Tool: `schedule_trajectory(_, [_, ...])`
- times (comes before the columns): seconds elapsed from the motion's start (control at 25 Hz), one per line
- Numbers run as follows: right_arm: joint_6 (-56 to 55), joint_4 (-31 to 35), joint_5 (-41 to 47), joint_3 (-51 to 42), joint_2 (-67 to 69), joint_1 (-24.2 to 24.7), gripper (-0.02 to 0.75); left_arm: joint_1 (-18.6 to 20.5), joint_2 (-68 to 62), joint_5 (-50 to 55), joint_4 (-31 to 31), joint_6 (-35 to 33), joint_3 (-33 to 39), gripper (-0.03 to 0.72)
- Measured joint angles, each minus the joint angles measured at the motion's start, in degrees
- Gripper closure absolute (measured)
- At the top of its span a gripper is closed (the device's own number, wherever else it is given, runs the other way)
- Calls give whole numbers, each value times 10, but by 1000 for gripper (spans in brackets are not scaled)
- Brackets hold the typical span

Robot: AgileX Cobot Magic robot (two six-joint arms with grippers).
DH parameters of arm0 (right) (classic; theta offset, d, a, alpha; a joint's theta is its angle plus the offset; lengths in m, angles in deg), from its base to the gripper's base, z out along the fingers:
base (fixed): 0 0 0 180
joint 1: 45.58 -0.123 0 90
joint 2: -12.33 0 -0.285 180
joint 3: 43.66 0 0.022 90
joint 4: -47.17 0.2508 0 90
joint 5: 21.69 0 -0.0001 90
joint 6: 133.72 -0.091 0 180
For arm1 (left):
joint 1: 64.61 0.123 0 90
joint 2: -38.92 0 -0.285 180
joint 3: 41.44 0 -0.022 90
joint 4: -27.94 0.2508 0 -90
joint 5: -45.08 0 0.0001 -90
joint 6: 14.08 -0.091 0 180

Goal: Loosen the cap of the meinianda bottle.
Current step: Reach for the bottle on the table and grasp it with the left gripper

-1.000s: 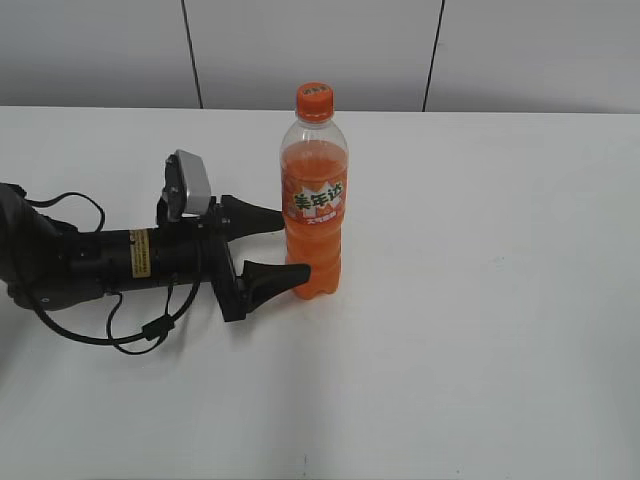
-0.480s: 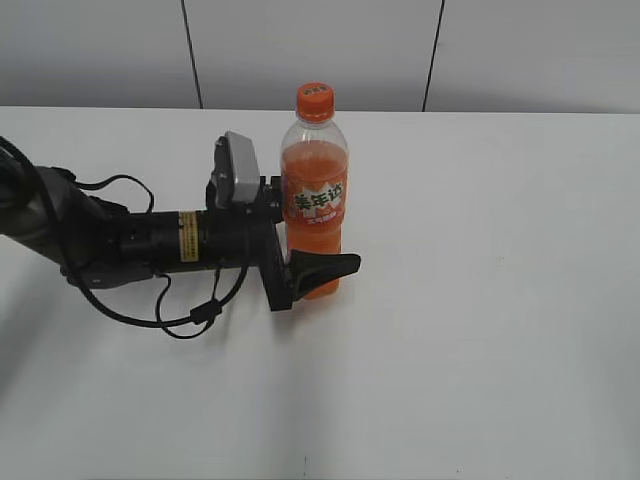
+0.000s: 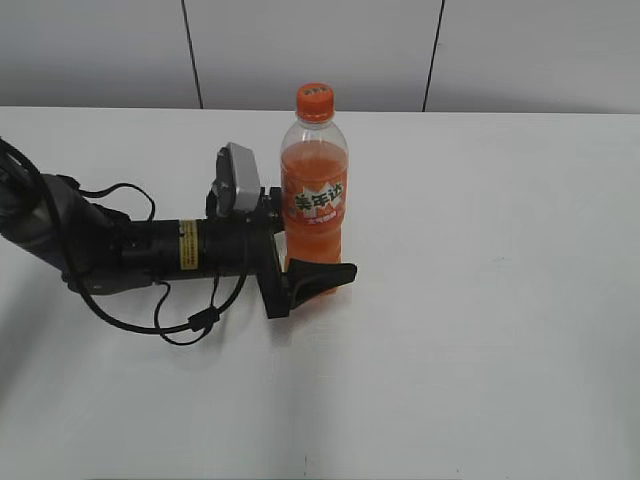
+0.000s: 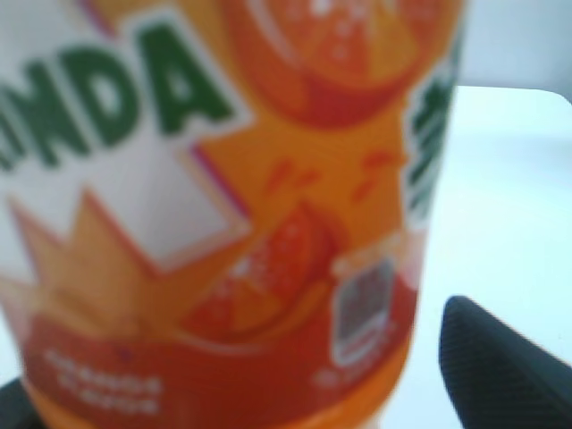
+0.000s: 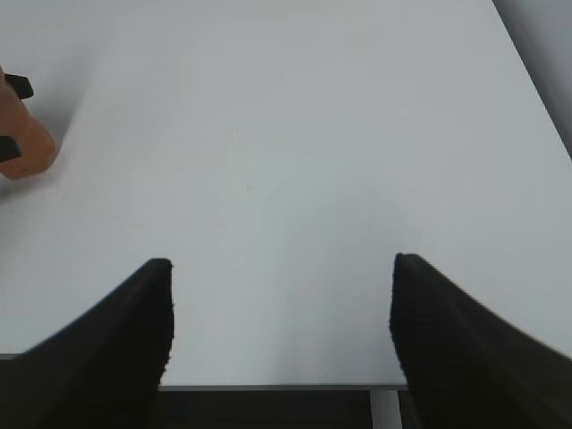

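Observation:
The meinianda bottle (image 3: 315,200) stands upright on the white table (image 3: 480,300), full of orange drink, with the orange cap (image 3: 314,100) on top. My left gripper (image 3: 325,250) lies low and level with its jaws either side of the bottle's lower part; the near finger (image 3: 322,274) crosses in front of the base, the far one is hidden behind. In the left wrist view the label (image 4: 214,206) fills the frame and a thin gap shows between the bottle and the right finger (image 4: 500,366). My right gripper (image 5: 279,304) is open and empty over the table's near edge.
The left arm (image 3: 130,250) and its looped cables (image 3: 190,320) lie across the table's left side. In the right wrist view the bottle's base (image 5: 25,147) shows at the far left edge. A grey panelled wall (image 3: 300,50) backs the table.
My left gripper has slid right from beside the bottle until its jaws straddle the lower part. The jaws have stayed open. The bottle has not moved.

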Motion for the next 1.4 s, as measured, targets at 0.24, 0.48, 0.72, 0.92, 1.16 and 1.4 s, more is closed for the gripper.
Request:
schedule_trajectory(0.24, [0, 0, 0, 0, 0, 0, 172, 22, 0, -6, 5, 19, 0, 97])
schedule_trajectory(0.48, [0, 0, 0, 0, 0, 0, 172, 21, 0, -8, 8, 21, 0, 97])
schedule_trajectory(0.72, [0, 0, 0, 0, 0, 0, 172, 21, 0, -8, 8, 21, 0, 97])
schedule_trajectory(0.92, [0, 0, 0, 0, 0, 0, 172, 21, 0, -8, 6, 21, 0, 101])
schedule_trajectory(1.16, [0, 0, 0, 0, 0, 0, 172, 21, 0, -9, 0, 22, 0, 237])
schedule_trajectory(1.4, [0, 0, 0, 0, 0, 0, 172, 21, 0, -8, 3, 22, 0, 283])
